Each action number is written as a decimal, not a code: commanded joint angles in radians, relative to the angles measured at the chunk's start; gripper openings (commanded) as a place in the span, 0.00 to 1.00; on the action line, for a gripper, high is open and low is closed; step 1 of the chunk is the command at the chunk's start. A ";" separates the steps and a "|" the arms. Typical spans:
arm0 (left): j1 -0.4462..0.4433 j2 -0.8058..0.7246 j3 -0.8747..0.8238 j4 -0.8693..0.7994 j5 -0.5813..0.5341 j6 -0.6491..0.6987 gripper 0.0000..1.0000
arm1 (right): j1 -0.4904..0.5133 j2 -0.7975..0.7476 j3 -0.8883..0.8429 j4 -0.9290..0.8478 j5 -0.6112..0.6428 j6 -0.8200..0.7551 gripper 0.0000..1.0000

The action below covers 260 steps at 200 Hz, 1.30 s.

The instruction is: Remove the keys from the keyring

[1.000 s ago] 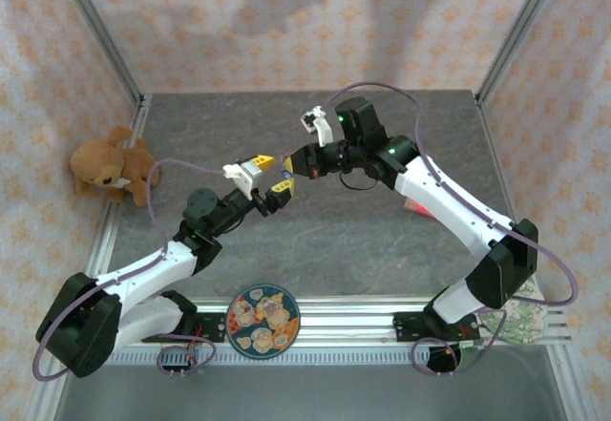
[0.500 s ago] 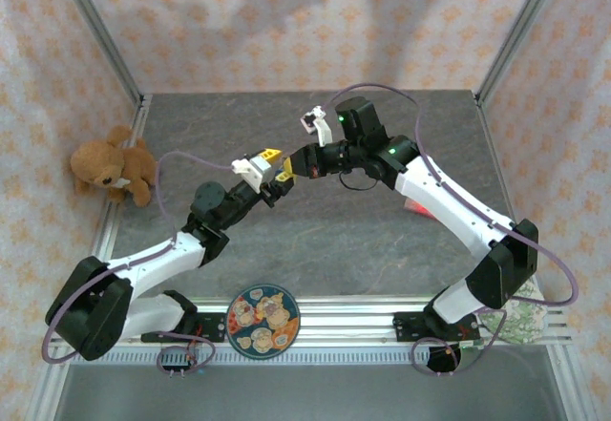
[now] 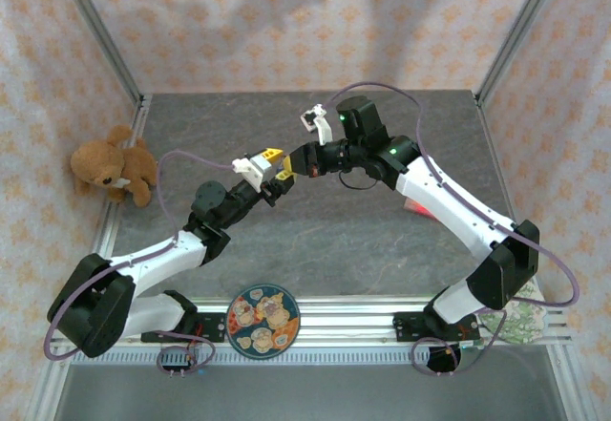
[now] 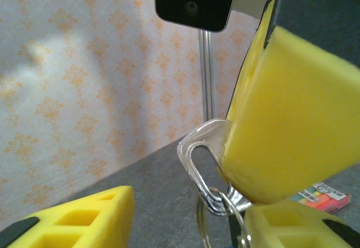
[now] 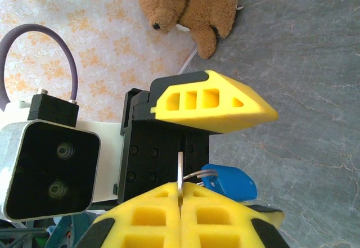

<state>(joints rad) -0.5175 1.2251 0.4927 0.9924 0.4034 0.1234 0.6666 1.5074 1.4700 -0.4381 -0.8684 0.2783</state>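
My right gripper (image 5: pixel 180 187) is shut on the thin silvery key (image 5: pixel 180 172), which I see edge-on between its yellow fingers. From the key hangs the keyring's wire ring (image 4: pixel 201 226) with its blue tag (image 5: pixel 228 183). In the left wrist view the key's looped head (image 4: pixel 194 147) sticks out from the right gripper's yellow pads. My left gripper (image 4: pixel 185 225) stands partly open around the ring. Its upper finger (image 5: pixel 208 102) is apart from the tag, and its lower finger is mostly hidden. Both grippers meet above mid-table, the left gripper (image 3: pixel 279 171) facing the right gripper (image 3: pixel 290 163).
A brown teddy bear (image 3: pixel 113 165) lies at the left table edge. A picture plate (image 3: pixel 263 318) rests on the front rail between the arm bases. A small coloured packet (image 3: pixel 417 208) lies under the right arm. Frame posts and patterned walls enclose the table.
The left gripper has stayed close to the right gripper's tips, and its jaws have narrowed around the keyring. The right arm has held still with the key.
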 commanded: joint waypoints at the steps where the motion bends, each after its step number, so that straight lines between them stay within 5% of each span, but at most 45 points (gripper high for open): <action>1: -0.007 0.012 0.014 0.063 0.009 -0.008 0.42 | -0.002 -0.036 0.018 0.035 0.005 0.010 0.00; 22: -0.007 0.019 0.017 0.066 0.012 -0.011 0.34 | -0.002 -0.037 0.018 0.035 0.005 0.010 0.00; 97: -0.006 0.039 0.017 0.118 -0.013 -0.016 0.31 | -0.002 -0.049 0.011 0.050 -0.002 0.024 0.00; 145: -0.006 0.030 0.026 0.127 -0.012 -0.008 0.17 | -0.002 -0.056 0.000 0.064 -0.008 0.031 0.00; 239: -0.007 -0.024 0.039 0.086 0.012 0.014 0.24 | -0.004 -0.062 -0.019 0.099 -0.026 0.050 0.00; 260: -0.006 -0.024 0.045 0.075 0.024 0.022 0.18 | -0.004 -0.066 -0.021 0.100 -0.027 0.053 0.00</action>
<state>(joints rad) -0.5175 1.2182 0.5041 1.0615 0.4084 0.1169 0.6666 1.4780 1.4586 -0.3779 -0.8764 0.3187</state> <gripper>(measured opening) 0.201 0.046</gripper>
